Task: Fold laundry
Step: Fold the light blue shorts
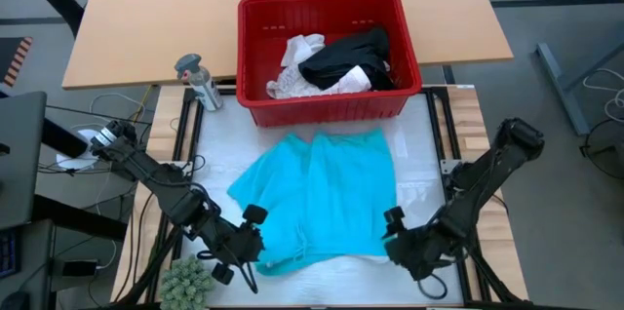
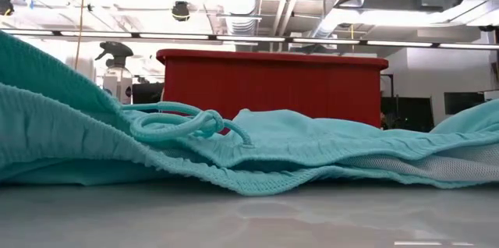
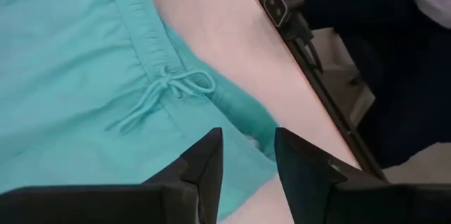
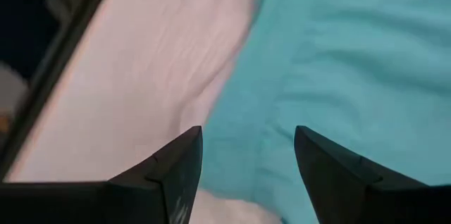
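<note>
Teal shorts [image 1: 322, 198] between two open, empty grippers

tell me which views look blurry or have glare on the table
Right wrist view: the white table is smeared with motion blur. Left wrist view: the teal shorts and their drawstring are fairly sharp. Low view: the glossy table mirrors the ceiling lights, and the nearest teal cloth is soft.

The table [image 1: 419, 188] carries teal shorts [image 1: 327, 193] spread flat between both open jaws, a red basket [image 1: 327, 105] beyond them, and a plant [image 1: 185, 281] beside the left jaws.
</note>
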